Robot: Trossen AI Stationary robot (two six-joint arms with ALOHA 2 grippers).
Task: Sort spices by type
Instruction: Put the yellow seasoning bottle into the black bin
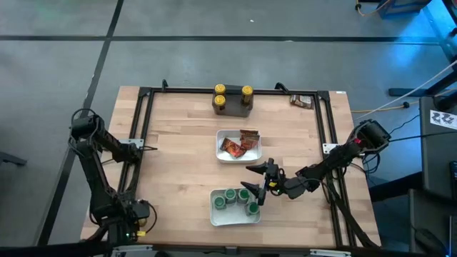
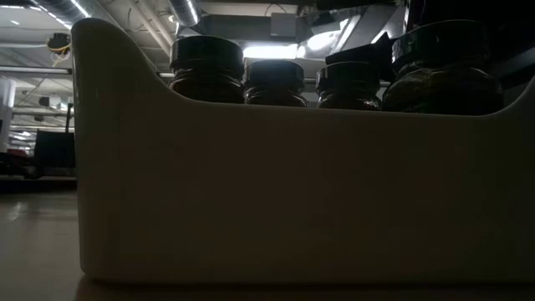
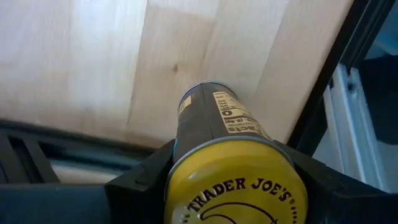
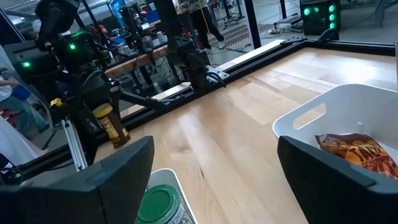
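One yellow-lidded jar (image 3: 233, 168) sits pinched in the left gripper (image 3: 230, 186) for sorting; the right gripper (image 1: 258, 184) hangs spread over the green-lidded jars (image 1: 235, 199)

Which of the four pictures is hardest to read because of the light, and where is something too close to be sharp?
Low view: the white tray wall fills the frame, backlit by ceiling lamps, and the jars above it are nearly silhouettes. Left wrist view: the yellow lid is very close and soft. Right wrist view: the green lid near the lens is blurred. High view: evenly lit.
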